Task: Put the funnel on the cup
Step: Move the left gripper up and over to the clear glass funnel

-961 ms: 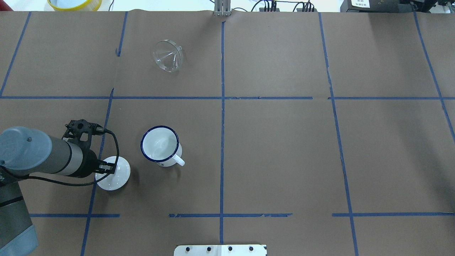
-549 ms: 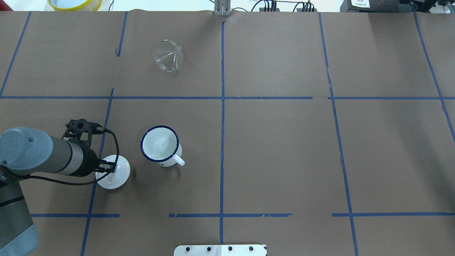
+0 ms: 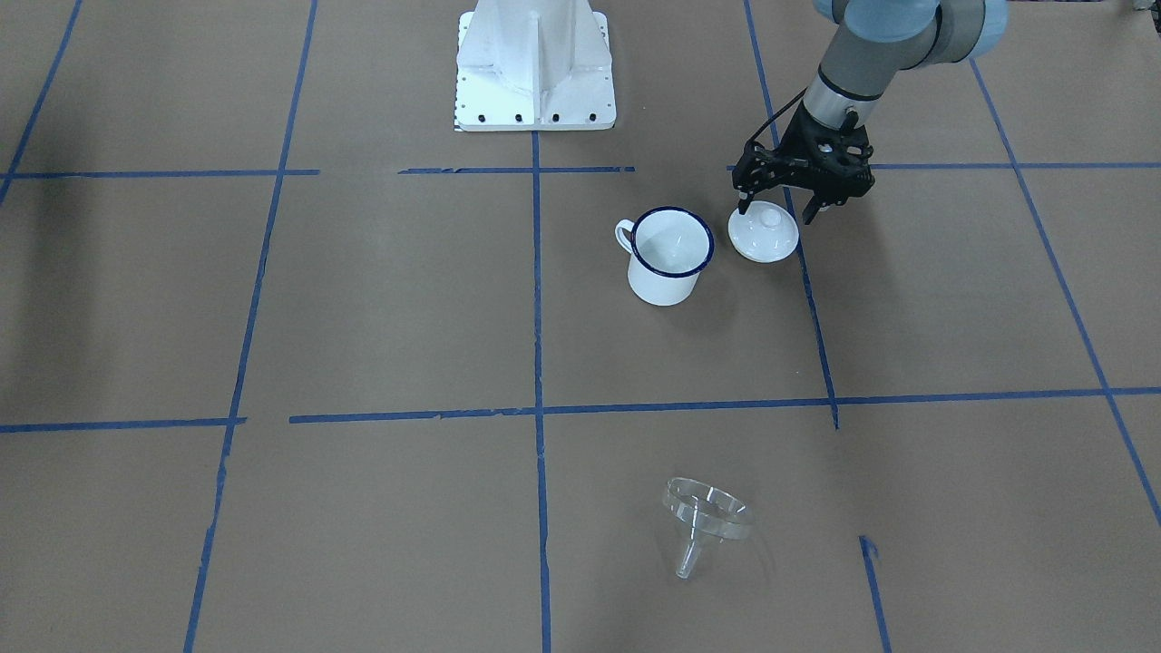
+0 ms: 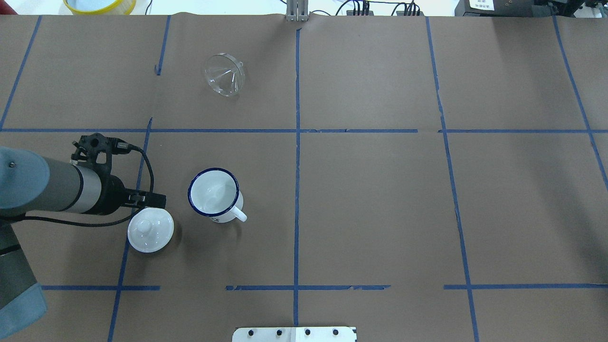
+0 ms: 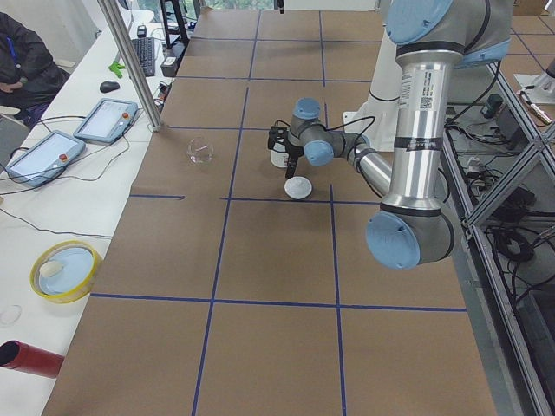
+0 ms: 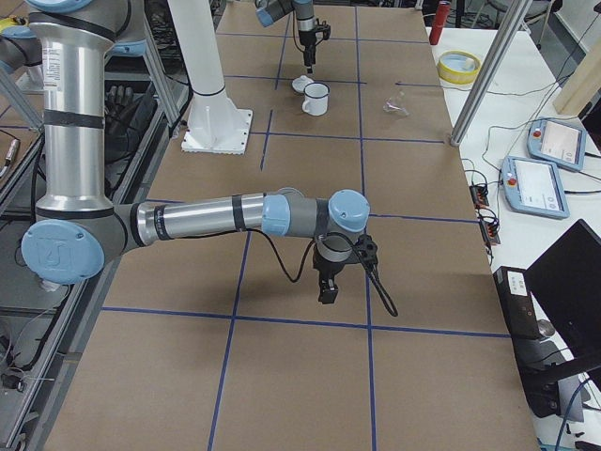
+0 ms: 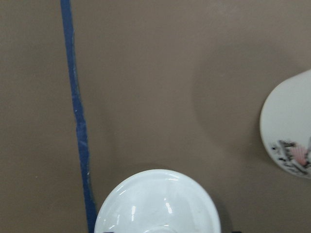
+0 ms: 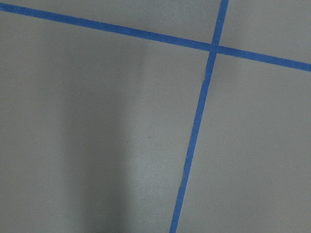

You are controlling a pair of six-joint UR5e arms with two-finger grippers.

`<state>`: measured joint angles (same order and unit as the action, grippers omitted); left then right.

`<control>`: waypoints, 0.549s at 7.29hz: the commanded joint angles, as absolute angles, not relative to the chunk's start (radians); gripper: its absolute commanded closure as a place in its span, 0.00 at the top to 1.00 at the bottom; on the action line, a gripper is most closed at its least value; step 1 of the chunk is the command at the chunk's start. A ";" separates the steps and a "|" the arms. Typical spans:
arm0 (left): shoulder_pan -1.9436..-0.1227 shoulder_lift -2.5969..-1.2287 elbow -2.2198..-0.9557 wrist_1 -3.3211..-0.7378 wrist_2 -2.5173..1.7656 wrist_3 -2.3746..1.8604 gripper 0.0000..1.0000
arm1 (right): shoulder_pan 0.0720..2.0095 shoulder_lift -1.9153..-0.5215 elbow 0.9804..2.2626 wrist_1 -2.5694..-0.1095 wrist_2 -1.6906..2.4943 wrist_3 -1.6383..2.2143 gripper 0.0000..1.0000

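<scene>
The clear funnel [image 4: 224, 75] lies on its side far across the table, also seen in the front-facing view [image 3: 707, 512]. The white cup [image 4: 213, 192] with a dark blue rim stands upright and empty [image 3: 671, 254]. My left gripper [image 3: 775, 207] is open and empty, raised just above a white domed lid [image 3: 764, 231] beside the cup. The left wrist view shows the lid [image 7: 158, 204] and the cup's side [image 7: 289, 126]. My right gripper [image 6: 329, 287] hangs over bare table far from them; I cannot tell whether it is open or shut.
The lid [image 4: 150, 230] lies on the table left of the cup. The robot's white base [image 3: 533, 63] stands at the near edge. A yellow-rimmed bowl [image 4: 99, 4] sits beyond the far edge. Blue tape lines cross the brown table cover.
My left gripper has come off the lid, rising and drawing away toward the far side. The lid stays on the table. Cup and funnel have not moved.
</scene>
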<state>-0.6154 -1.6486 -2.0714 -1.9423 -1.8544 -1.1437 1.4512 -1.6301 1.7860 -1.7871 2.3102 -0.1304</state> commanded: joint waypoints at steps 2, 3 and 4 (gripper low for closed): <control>-0.739 -1.866 -2.030 -1.944 -1.852 -1.580 1.00 | 1.451 -1.631 1.786 -1.787 2.310 -0.130 1.00; -0.739 -1.938 -1.970 -1.960 -1.795 -1.744 1.00 | 1.451 -1.631 1.786 -1.789 2.310 -0.130 1.00; -0.735 -1.994 -1.862 -2.042 -1.732 -1.861 1.00 | 1.451 -1.631 1.786 -1.787 2.310 -0.130 1.00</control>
